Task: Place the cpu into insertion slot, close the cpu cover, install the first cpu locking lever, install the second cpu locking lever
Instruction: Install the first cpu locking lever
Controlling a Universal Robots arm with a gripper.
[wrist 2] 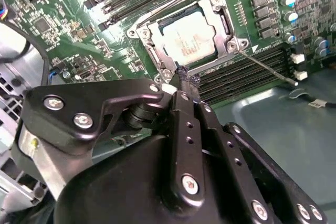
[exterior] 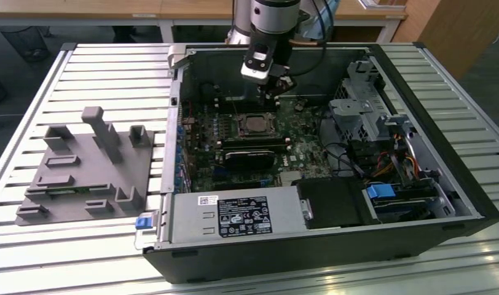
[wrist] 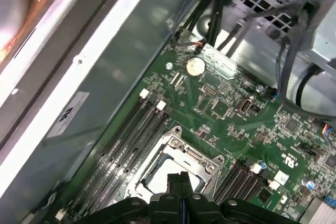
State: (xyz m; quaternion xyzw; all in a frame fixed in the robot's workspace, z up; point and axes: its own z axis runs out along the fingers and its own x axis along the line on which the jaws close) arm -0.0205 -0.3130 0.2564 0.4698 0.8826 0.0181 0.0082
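1. Two steps look done. In the second wrist view the cpu (wrist 2: 188, 38) lies flat in the slot (exterior: 254, 125), and the cover (wrist 2: 218, 9) appears folded down around it, with the chip's top showing through its window.
2. One lever (wrist 2: 268, 69), a thin rod, juts out from a socket corner over the memory slots (wrist 2: 247, 74). I judge it not yet latched.
3. A second lever (wrist 2: 176, 4) runs along the opposite edge of the cover. I cannot tell whether it is hooked or free.
4. The gripper (wrist 2: 186, 77) has its fingers pressed together with nothing between them. Its tip hangs just beside the socket corner nearest the camera, away from the free rod's root. I cannot tell whether it touches anything.
5. In the exterior view the gripper (exterior: 270, 92) is inside the open case (exterior: 315, 252), with the slot near it at 6 o'clock.
6. A grey fixture (exterior: 85, 166) sits on the table (exterior: 110, 67) at 9 o'clock from the case, well apart from the work.
7. By this reading, what is left is the levers: at least one, perhaps both.
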